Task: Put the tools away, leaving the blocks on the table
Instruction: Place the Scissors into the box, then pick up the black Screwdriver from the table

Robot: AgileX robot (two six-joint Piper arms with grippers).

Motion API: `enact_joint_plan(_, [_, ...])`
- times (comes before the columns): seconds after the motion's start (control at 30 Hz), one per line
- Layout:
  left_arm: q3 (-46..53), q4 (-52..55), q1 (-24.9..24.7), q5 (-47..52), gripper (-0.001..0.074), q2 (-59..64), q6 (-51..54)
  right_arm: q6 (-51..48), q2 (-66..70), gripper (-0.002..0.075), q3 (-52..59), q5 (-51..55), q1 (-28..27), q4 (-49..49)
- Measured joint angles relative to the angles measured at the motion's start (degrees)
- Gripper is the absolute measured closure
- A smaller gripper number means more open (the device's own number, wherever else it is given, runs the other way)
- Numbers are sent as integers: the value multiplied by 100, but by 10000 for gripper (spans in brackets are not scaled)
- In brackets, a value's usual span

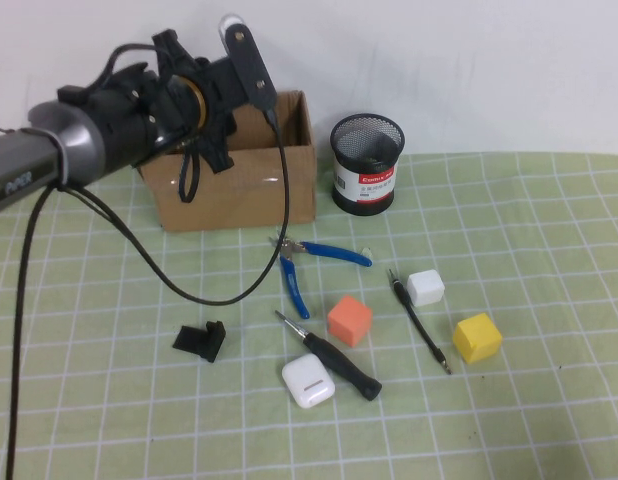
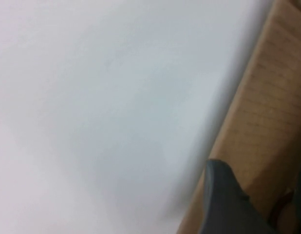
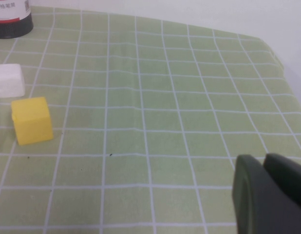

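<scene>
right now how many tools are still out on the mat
3. The blue-handled pliers lie nearest the cardboard box, the thick black-handled screwdriver beside the orange cube, the thin precision screwdriver beside the white cube. Others may be hidden in the box.

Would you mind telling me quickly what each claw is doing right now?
Left claw: over the cardboard box; part open.
Right claw: shut, empty, well above the green mat.
</scene>
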Motion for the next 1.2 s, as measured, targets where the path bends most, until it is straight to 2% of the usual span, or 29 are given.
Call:
enact_joint_plan(0.1, [0,-194,-79,391,476,-256,-438,0,0,734,0,0,0,0])
enact_joint_plan(0.27, [-9,-1266,-410,1817,633,-984,-1799,0,0,733,0,0,0,0])
enact_joint_plan(0.33, [-9,-1796,-533,2400,688,-1240,-2048,0,0,734,0,0,0,0])
enact_joint_plan(0.43, [119,-2564,-682,3018,722,-1606,-2193,0,0,733,0,0,0,0])
enact_joint_plan(0.7, [1149,-3823,-1098,3941,735,-2177,-2228,0,0,734,0,0,0,0])
enact_joint_plan(0.87, [2023,-4187,-1300,3744,736,-2185,-2228,0,0,734,0,0,0,0])
enact_joint_plan(1.0, [2313,-4309,-1323,3446,734,-2148,-2192,0,0,734,0,0,0,0])
enact_joint_plan(1.2, [2325,-4481,-1323,3165,662,-1907,-2060,0,0,734,0,0,0,0])
